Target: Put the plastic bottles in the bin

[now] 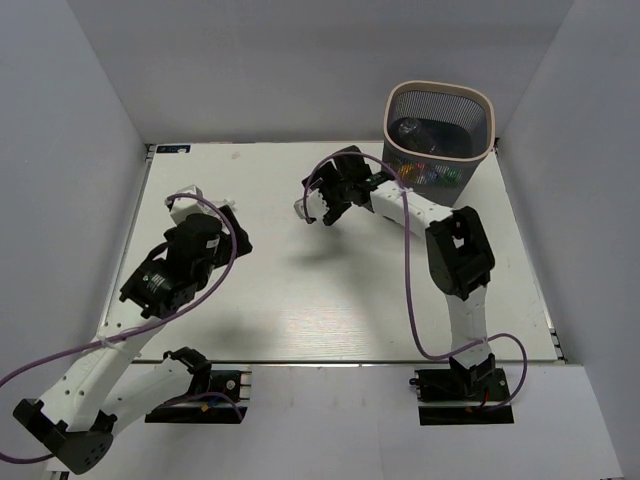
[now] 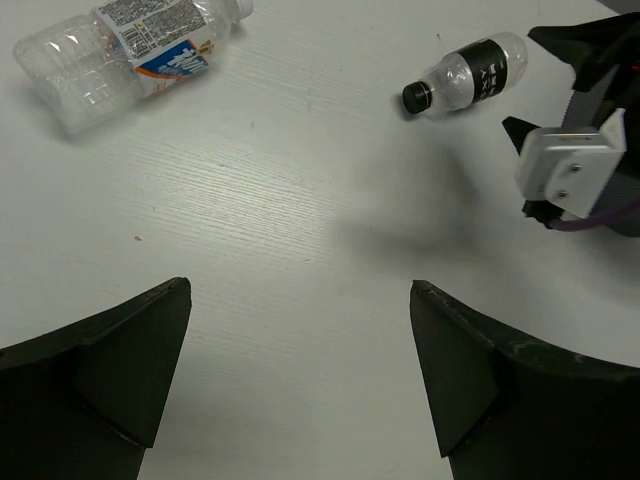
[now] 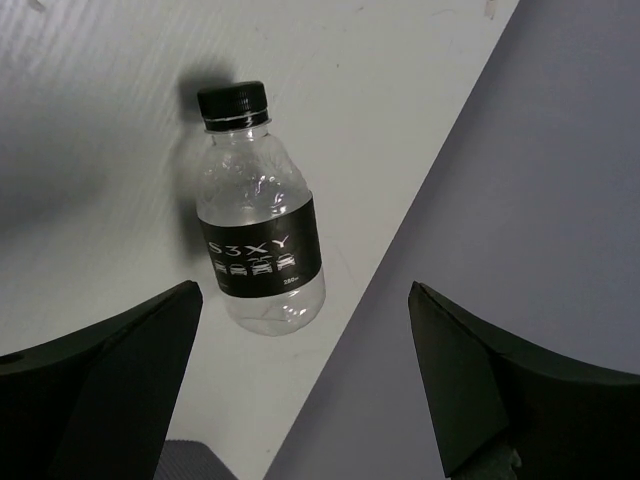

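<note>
**Hovering wide open over two loose bottles**

The right gripper (image 3: 300, 292) hangs spread wide and empty above a black-capped bottle (image 3: 258, 235), which lies on its side on the bench (image 2: 300, 180) just beside the wall (image 3: 560, 150). The left gripper (image 2: 300, 290) is likewise fully apart, holding nothing. A blue-labelled bottle (image 2: 120, 50) lies flat ahead of it. The bin (image 1: 482, 104) stands at the far right corner, with other bottles (image 1: 428, 172) showing through its mesh.
</note>
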Tool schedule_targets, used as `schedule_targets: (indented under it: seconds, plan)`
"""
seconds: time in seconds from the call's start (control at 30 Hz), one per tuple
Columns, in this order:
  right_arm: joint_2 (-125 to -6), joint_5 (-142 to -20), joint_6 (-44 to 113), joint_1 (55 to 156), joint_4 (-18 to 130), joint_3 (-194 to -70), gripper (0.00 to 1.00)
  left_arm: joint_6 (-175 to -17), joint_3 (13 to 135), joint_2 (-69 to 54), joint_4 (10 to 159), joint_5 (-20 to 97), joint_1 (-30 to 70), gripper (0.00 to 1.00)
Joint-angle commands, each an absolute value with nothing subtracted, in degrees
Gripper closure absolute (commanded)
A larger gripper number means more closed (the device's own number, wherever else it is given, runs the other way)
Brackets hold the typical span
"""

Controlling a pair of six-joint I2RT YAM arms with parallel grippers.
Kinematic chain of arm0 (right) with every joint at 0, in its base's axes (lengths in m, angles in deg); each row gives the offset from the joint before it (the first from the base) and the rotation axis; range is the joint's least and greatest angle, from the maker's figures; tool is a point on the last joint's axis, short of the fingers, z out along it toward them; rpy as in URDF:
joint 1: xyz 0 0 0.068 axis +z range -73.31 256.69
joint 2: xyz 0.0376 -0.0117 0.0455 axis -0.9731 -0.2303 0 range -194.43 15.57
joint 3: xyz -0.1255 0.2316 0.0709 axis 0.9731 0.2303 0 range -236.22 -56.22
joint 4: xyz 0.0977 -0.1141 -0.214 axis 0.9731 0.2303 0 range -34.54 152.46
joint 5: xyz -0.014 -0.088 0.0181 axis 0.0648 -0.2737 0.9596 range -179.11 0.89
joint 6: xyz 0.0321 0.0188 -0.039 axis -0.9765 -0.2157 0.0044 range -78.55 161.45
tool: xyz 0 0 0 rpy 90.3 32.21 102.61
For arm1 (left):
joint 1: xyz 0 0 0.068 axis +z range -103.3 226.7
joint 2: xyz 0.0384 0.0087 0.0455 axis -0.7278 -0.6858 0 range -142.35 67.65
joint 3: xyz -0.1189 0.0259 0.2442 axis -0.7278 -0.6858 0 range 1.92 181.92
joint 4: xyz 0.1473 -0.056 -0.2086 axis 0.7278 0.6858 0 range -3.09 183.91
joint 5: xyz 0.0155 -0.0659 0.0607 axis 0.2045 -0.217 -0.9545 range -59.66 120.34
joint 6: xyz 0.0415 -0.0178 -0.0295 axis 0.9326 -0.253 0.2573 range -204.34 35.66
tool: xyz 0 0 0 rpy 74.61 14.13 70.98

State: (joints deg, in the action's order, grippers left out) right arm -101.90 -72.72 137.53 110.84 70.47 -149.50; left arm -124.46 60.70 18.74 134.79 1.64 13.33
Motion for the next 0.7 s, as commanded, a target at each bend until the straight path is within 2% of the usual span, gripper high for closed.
schedule_targets:
  seconds: [0.0, 0.23, 0.67]
  plan:
    - [-105.3, -77.7, 145.9, 111.3, 75.4, -155.9, 0.10, -126.5, 60.9, 19.6, 135.2, 1.4, 13.4, 0.00]
    - [-114.9, -80.0, 150.6, 111.0, 83.0, -166.9, 0.10, -127.2, 59.1, 23.0, 136.3, 2.5, 13.4, 0.00]
    - [-125.0, -77.0, 159.9, 110.3, 97.5, -176.9, 0.12, -128.9, 60.7, 25.0, 140.4, 1.3, 13.4, 0.00]
